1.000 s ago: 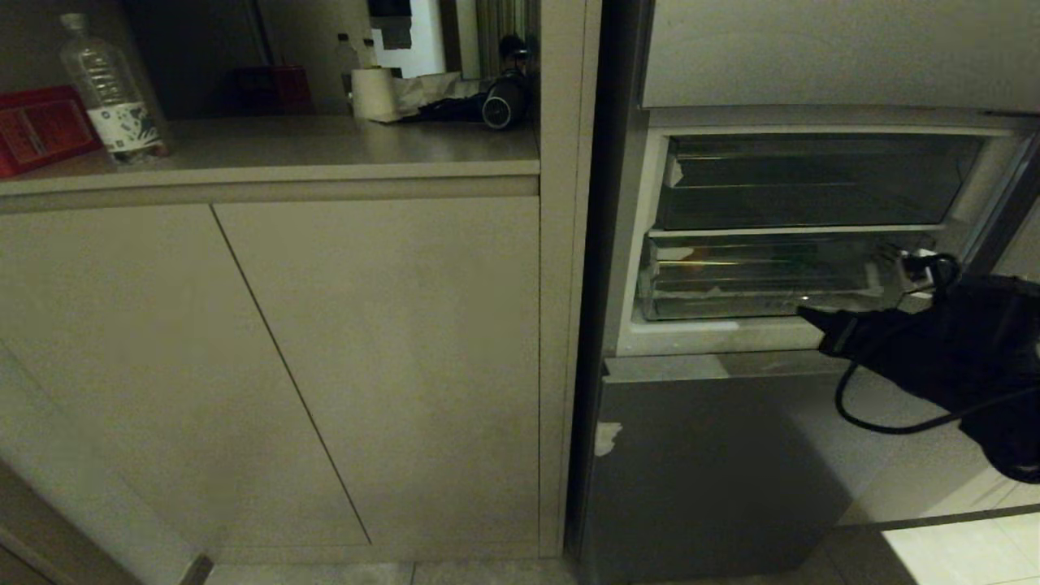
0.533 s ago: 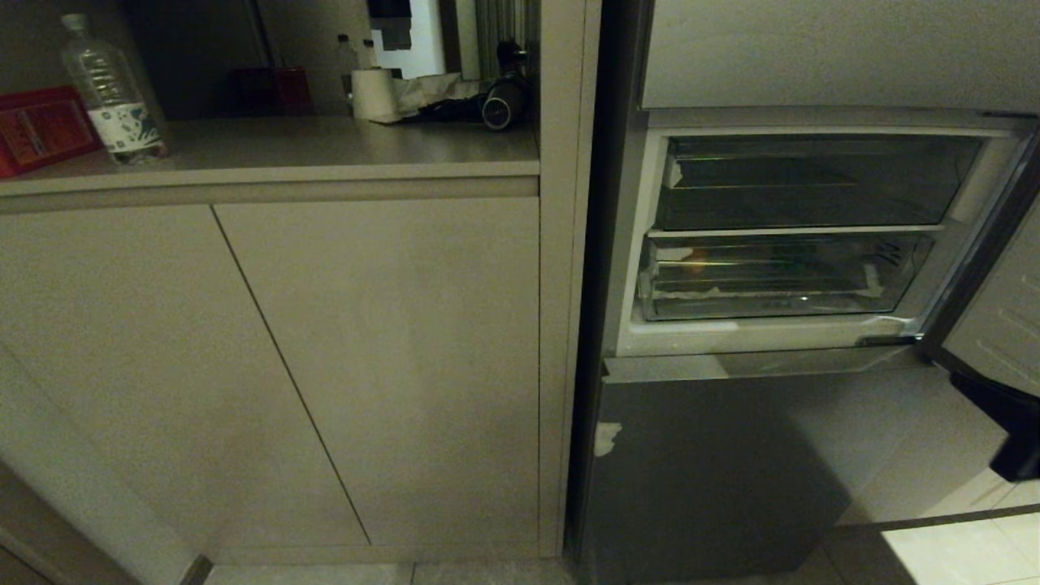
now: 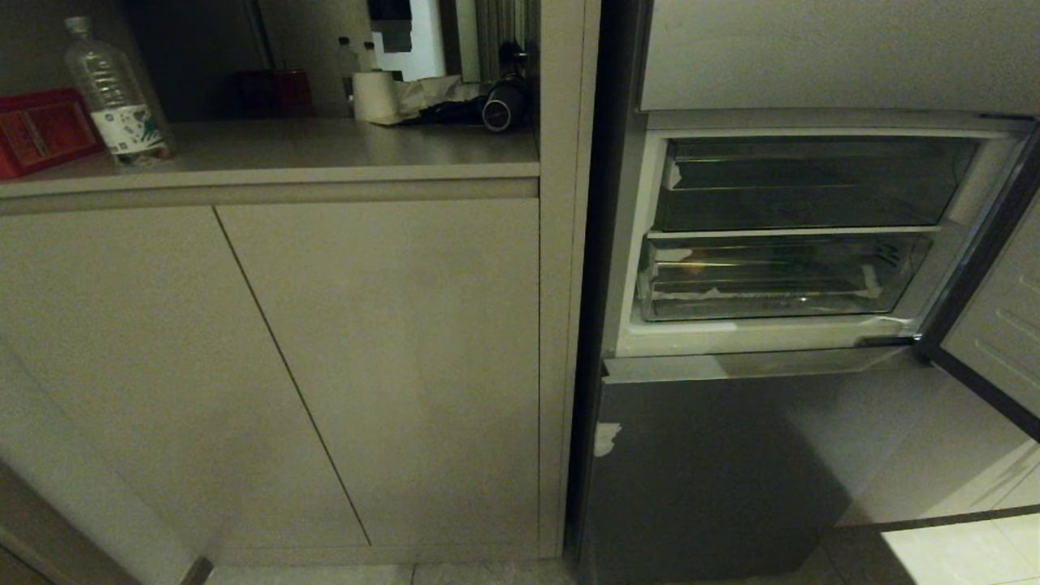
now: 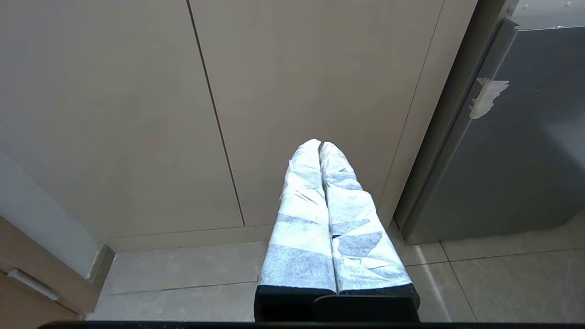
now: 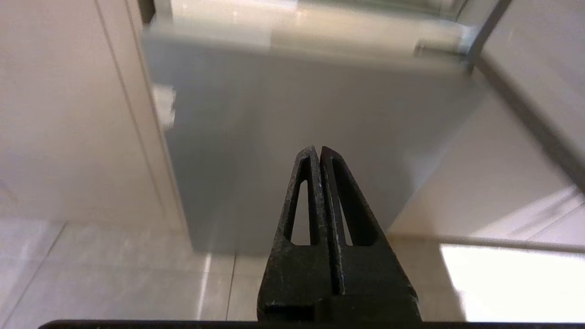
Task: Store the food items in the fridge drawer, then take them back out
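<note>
The fridge stands open on the right of the head view. The fridge drawer [image 3: 780, 276], clear with white tape scraps along its front, sits pushed in under a second clear bin [image 3: 812, 183]. Faint orange and green shapes show through its front; I cannot make out the food items. Neither arm appears in the head view. My right gripper [image 5: 316, 148] is shut and empty, held low and pointing at the grey lower fridge panel [image 5: 297, 128]. My left gripper [image 4: 319, 144], its fingers wrapped in white tape, is shut and empty, parked low facing the beige cabinet doors [image 4: 297, 82].
The open fridge door [image 3: 999, 325] juts out at the right edge. A counter [image 3: 325, 150] to the left carries a water bottle [image 3: 114, 89], a red box [image 3: 41, 126] and a paper roll [image 3: 374, 93]. Tiled floor [image 4: 183, 274] lies below.
My right arm was in front of the fridge drawer's right end; it moved away to the right and has left the head view. The drawer has stayed pushed in.
</note>
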You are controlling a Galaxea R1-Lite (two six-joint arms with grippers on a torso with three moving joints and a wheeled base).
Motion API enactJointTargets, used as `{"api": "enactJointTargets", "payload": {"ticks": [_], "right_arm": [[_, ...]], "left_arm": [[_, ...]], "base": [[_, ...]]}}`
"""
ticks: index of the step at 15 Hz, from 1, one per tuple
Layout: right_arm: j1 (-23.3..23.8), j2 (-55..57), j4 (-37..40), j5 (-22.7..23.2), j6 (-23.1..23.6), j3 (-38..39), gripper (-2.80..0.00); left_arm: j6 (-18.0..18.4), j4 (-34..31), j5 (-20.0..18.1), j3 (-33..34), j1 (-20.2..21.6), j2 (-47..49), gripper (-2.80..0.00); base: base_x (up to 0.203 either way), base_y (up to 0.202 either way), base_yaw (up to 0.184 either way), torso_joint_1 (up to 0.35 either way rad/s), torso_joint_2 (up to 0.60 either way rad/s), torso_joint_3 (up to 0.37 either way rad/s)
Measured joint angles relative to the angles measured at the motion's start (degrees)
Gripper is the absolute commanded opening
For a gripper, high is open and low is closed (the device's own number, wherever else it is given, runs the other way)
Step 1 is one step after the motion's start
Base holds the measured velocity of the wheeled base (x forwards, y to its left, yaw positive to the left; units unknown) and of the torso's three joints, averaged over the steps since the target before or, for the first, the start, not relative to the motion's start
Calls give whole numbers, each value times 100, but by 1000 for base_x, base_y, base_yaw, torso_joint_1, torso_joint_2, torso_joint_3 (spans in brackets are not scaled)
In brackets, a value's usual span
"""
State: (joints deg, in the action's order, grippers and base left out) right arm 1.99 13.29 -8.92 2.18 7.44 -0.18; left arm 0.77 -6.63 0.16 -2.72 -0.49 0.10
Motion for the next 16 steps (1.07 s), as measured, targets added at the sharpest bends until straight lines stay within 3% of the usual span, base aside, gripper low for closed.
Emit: {"api": "enactJointTargets", "payload": {"ticks": [2, 4, 11, 16], "right_arm": [[-71, -703, 458, -23, -37, 11, -280], [-119, -1070, 430, -38, -80, 16, -280], [-136, -1336, 445, -165, -367, 18, -280], [-139, -1342, 433, -166, -406, 18, -280]], "left_arm": [[-17, 0, 0, 0, 0, 0, -280], [-29, -1, 0, 0, -2, 0, -280], [-30, 0, 0, 0, -2, 0, -280], [-30, 0, 0, 0, 0, 0, -280]], "base": [[0, 0, 0, 0, 0, 0], [0, 0, 0, 0, 0, 0], [0, 0, 0, 0, 0, 0], [1, 7, -163, 3, 2, -1]]}}
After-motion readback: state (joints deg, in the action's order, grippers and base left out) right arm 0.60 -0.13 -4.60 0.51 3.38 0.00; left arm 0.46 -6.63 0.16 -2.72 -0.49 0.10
